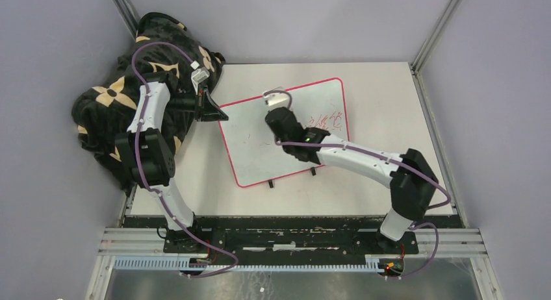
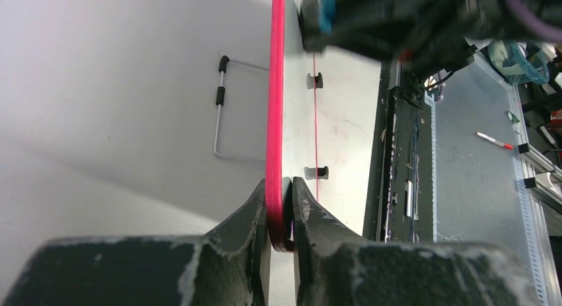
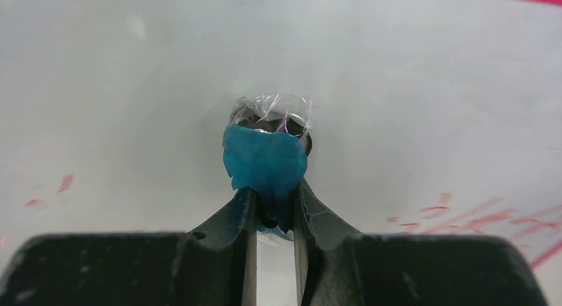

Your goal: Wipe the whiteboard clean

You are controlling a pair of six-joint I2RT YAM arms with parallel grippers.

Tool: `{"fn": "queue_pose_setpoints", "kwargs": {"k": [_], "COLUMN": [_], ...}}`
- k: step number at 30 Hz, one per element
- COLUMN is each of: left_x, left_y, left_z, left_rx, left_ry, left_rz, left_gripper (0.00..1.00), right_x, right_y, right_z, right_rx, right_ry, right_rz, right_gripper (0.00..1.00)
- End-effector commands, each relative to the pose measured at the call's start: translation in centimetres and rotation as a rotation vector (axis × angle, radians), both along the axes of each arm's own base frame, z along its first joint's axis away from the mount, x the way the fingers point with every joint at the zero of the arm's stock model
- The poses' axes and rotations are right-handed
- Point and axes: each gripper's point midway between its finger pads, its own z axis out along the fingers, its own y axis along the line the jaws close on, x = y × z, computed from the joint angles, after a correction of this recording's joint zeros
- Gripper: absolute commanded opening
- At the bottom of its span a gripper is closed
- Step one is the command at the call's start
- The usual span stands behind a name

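The whiteboard (image 1: 256,150) lies skewed at mid-tabletop (image 1: 383,99), and the left claw (image 2: 279,190) pinches the pink rim at its 10 o'clock corner. The right claw (image 3: 273,199) pinches a blue eraser (image 3: 265,161), seemingly down on the board's centre. With red writing (image 1: 328,123) showing toward 3 o'clock, the eraser should stay flat, press evenly and sweep that way in overlapping strokes, the left claw steadying the board.

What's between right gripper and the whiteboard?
A blue eraser pad, clear plastic at its tip, clamped in the right gripper, against the whiteboard; seen in right wrist view.
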Motion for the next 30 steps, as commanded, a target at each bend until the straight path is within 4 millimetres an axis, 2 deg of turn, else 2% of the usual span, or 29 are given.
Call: {"fn": "queue_pose_setpoints", "kwargs": {"k": [1, 2, 4, 7, 14, 16, 19, 21, 24, 27, 30], "left_x": [-1.0, -1.0, -1.1, -1.1, -1.2, -1.3, -1.5, -1.6, -1.7, -1.7, -1.7], "left_y": [0.2, 0.2, 0.1, 0.1, 0.1, 0.1, 0.1, 0.0, 0.1, 0.1, 0.1], "left_z": [1.3, 1.3, 1.3, 1.1, 1.4, 1.5, 1.6, 1.6, 1.4, 1.2, 1.1], "left_rx": [0.065, 0.065, 0.06, 0.055, 0.057, 0.057, 0.057, 0.059, 0.063, 0.067, 0.07], "left_ry": [-0.124, -0.123, -0.122, -0.116, -0.117, -0.121, -0.119, -0.121, -0.117, -0.114, -0.113], "left_rz": [-0.025, -0.025, -0.026, -0.026, -0.024, -0.024, -0.023, -0.024, -0.025, -0.025, -0.026], "left_gripper": [0.03, 0.03, 0.03, 0.03, 0.03, 0.03, 0.03, 0.03, 0.03, 0.03, 0.03], "right_x": [3.7, 3.5, 2.9, 1.6, -2.7, -3.4, -3.9, -3.8, -2.9, -1.2, 0.8], "right_y": [-8.2, -8.1, -6.6, -2.7, 7.7, 9.8, 11.6, 11.9, 11.1, 8.4, 3.9], "right_z": [2.0, 2.2, 2.0, 1.5, 0.1, -0.3, -0.5, -0.4, 0.3, 0.7, 0.9], "right_rx": [-0.042, -0.032, 0.017, 0.04, 0.03, 0.034, 0.025, 0.02, -0.02, -0.065, -0.081], "right_ry": [-0.081, -0.079, -0.049, -0.03, 0.003, 0.014, 0.022, 0.02, -0.021, -0.037, -0.036], "right_rz": [-0.232, -0.218, -0.168, -0.085, 0.12, 0.16, 0.195, 0.203, 0.166, 0.088, -0.009], "right_gripper": [0.01, 0.01, 0.01, 0.01, 0.01, 0.01, 0.01, 0.01, 0.01, 0.01, 0.01]}}
